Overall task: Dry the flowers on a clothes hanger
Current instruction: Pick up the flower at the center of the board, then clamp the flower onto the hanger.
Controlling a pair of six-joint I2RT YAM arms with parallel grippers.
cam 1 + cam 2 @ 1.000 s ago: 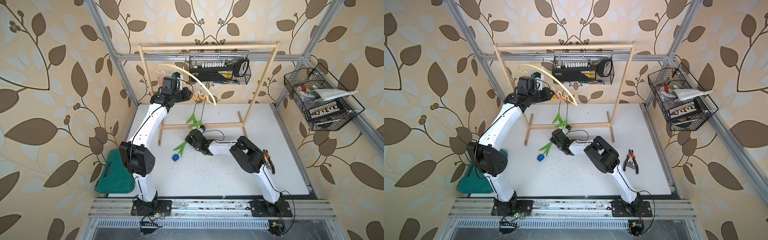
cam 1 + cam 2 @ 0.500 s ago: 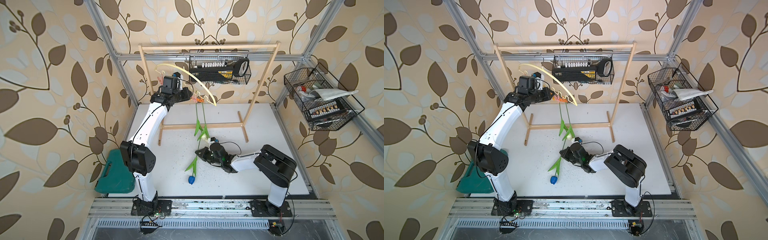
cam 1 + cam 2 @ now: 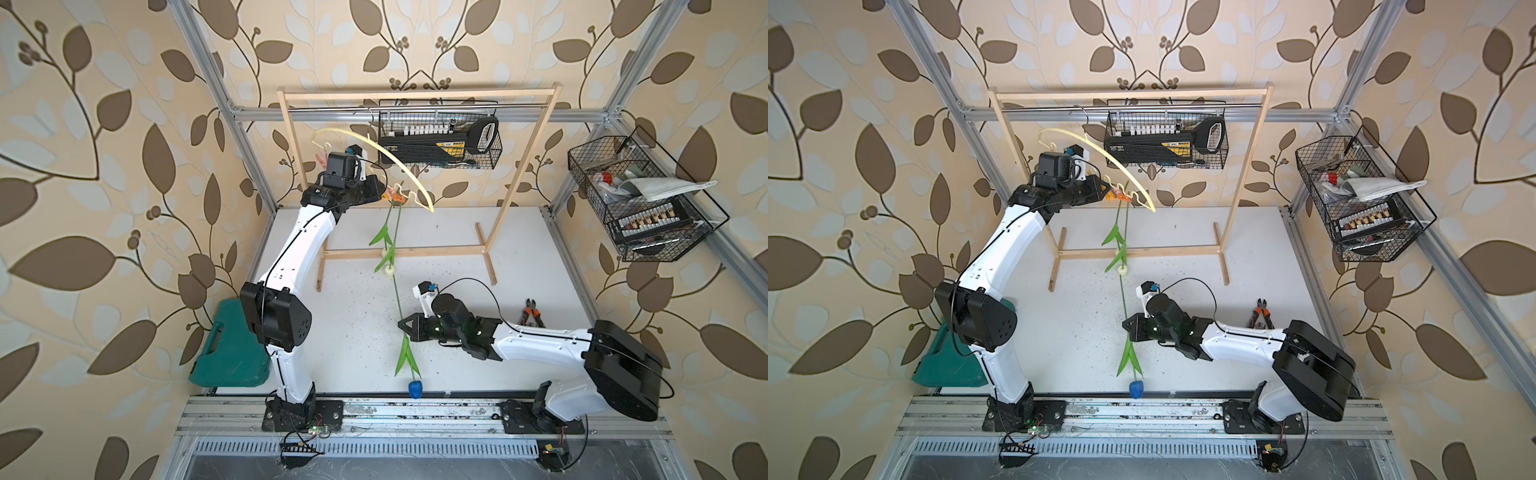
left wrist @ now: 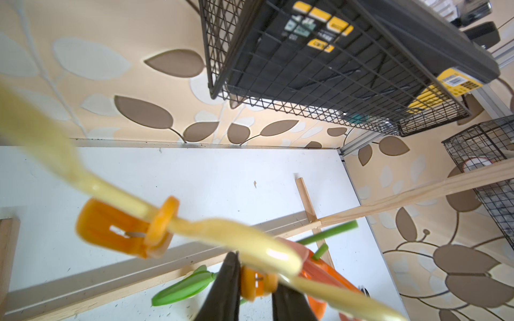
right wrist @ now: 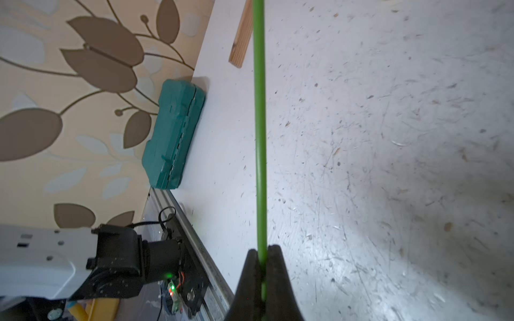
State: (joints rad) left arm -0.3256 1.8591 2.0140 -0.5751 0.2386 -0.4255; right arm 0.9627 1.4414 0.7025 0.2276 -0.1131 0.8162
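The pale yellow clothes hanger (image 3: 399, 166) (image 3: 1121, 166) hangs by its hook from the rail of the wooden rack. Two flowers with cream heads (image 3: 390, 270) hang head down from its wavy bar (image 4: 222, 228), their stem ends (image 4: 328, 230) held by clothespins. My left gripper (image 3: 380, 195) (image 4: 254, 275) is shut on an orange clothespin (image 4: 256, 280) on that bar. My right gripper (image 3: 402, 326) (image 5: 261, 250) is shut on the green stem (image 5: 260, 139) of the blue-headed flower (image 3: 414, 388) (image 3: 1136, 388). It holds the flower above the table's front, head toward the front rail.
The wooden rack (image 3: 519, 174) stands across the back of the table. A wire basket (image 3: 440, 141) with a black-yellow case hangs behind it, and another wire basket (image 3: 640, 199) hangs at the right wall. Pliers (image 3: 532, 316) lie at the right, and a green case (image 3: 228, 353) at the left edge.
My right gripper has carried the blue-headed flower from near the rack's base toward the table's front, its stem swinging lengthwise. The left gripper has stayed at the hanger.
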